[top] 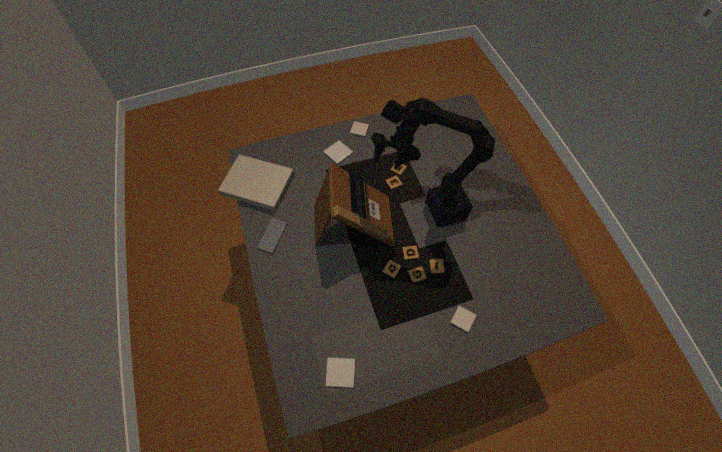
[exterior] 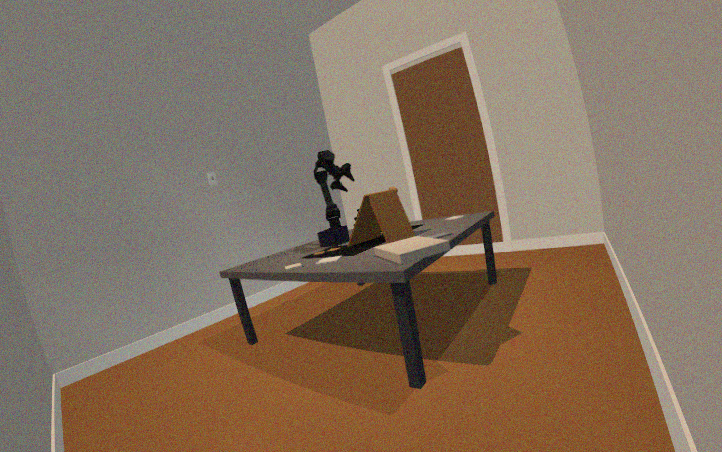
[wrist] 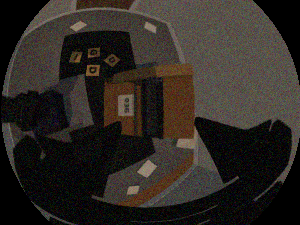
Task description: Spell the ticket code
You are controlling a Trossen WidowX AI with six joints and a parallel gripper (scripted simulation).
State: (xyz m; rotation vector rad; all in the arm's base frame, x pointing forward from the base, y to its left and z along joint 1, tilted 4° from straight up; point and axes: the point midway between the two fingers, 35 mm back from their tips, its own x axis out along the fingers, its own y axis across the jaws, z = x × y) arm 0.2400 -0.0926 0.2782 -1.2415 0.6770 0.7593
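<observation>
My gripper (top: 388,159) (exterior: 349,184) (wrist: 159,123) is open and empty, raised above the far end of the black mat, beside the board. The wooden board (top: 341,186) (exterior: 391,213) (wrist: 178,109) stands like a tent. Its dark rail (top: 358,194) (wrist: 152,106) shows no tiles. The ticket (top: 374,208) (wrist: 126,105) seems to read Q3G. Two tiles, one (top: 398,168) beside another (top: 393,182), lie below my gripper, hidden in the wrist view. Beyond the board lie a D tile (top: 410,252) (wrist: 92,70), a G tile (top: 417,274) (wrist: 94,52), a round-lettered tile (top: 391,268) (wrist: 112,60) and an unclear tile (top: 436,265) (wrist: 75,57).
A thick pale box (top: 256,181) (exterior: 410,248) lies behind the board, near the table edge. A grey slab (top: 272,235) lies beside it. Flat pale squares lie around, including one (top: 338,151) (wrist: 147,168) near my gripper and another (top: 463,318) beyond the mat.
</observation>
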